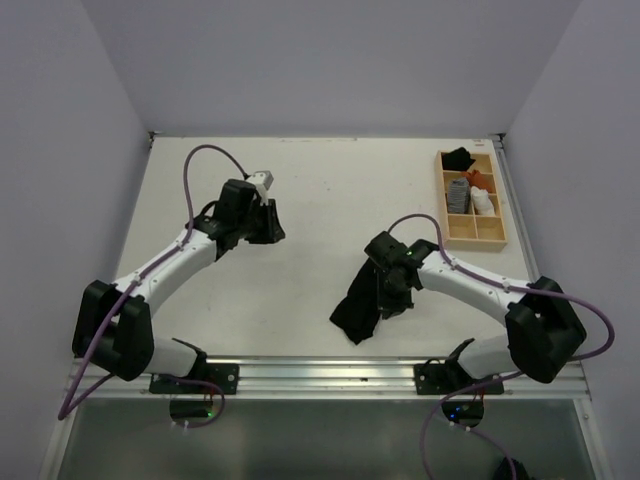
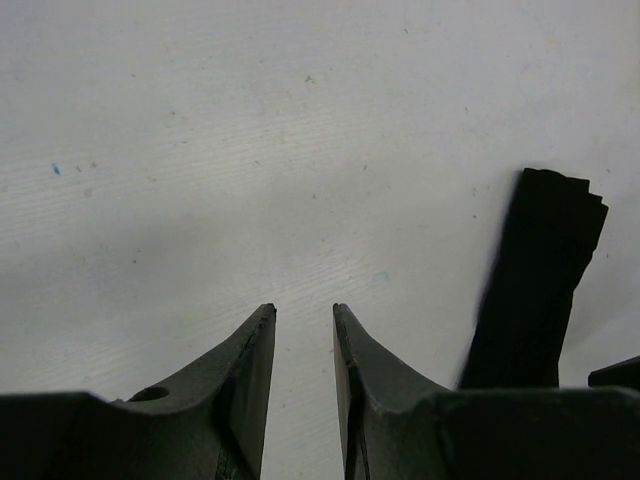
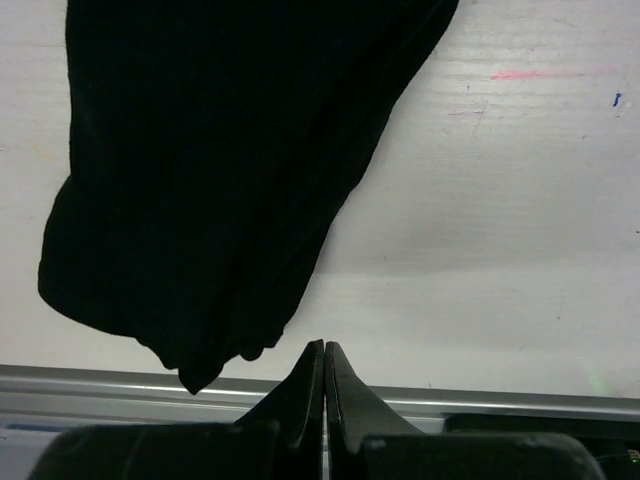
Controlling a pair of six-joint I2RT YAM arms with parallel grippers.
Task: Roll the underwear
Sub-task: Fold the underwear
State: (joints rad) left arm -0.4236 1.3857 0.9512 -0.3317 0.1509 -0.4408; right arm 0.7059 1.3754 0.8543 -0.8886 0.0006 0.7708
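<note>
**Underwear (image 1: 357, 308) unrolled, the whole roll yet to do**

Folded lengthwise into a fairly flat strip, it lies on the tabletop (image 1: 320, 200) toward the near edge, right of centre, under the right arm's wrist. The right fingers (image 3: 300, 385) are pressed together with no cloth visibly between them; the black fabric lies just left of their tips. The left fingers (image 2: 250, 370) stand spread and empty over bare tabletop, a little left of centre. By my judgement nothing is rolled: every turn remains.

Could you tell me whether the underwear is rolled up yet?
Not yet: the underwear lies folded in a long strip on the table, no roll formed.
</note>
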